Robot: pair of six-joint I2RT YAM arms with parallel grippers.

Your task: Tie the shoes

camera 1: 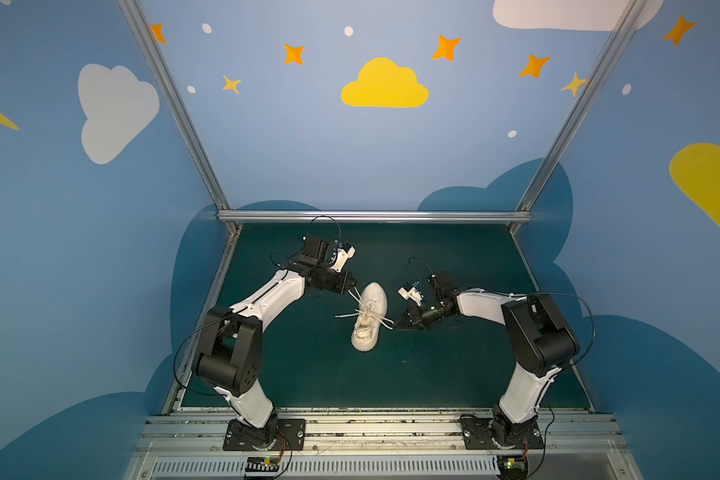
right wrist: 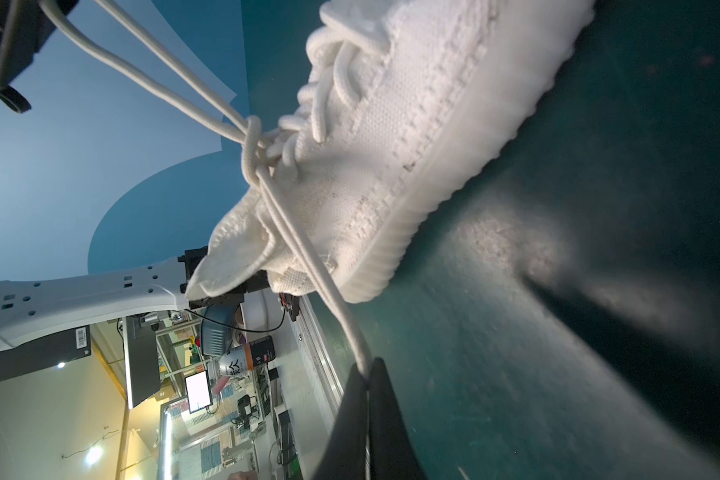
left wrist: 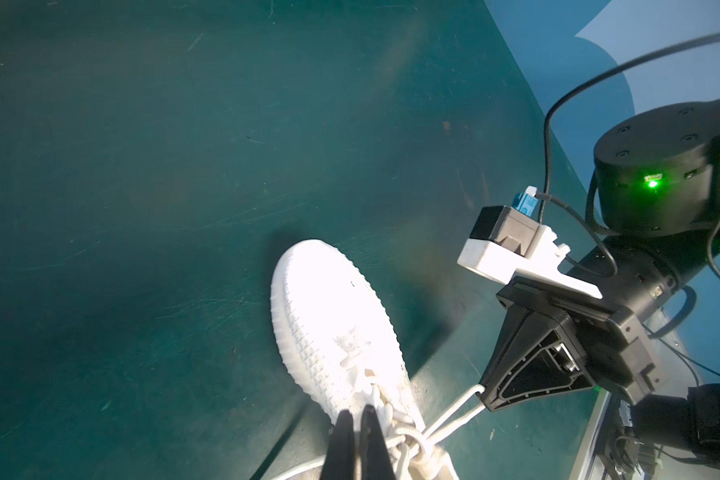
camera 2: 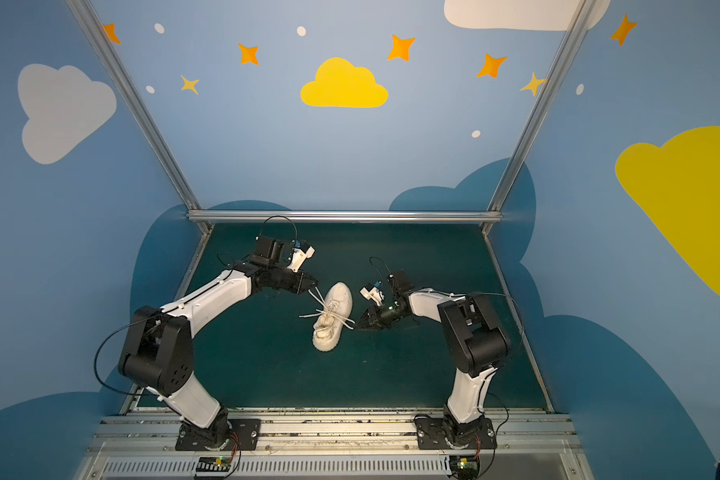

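Cream laces run taut because we pinch a loop in left gripper and right gripper, cinching the knot on the sneaker

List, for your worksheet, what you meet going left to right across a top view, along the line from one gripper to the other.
left gripper → left lace loop pinched in it → cream knit sneaker → right lace loop → right gripper, shut on that loop.
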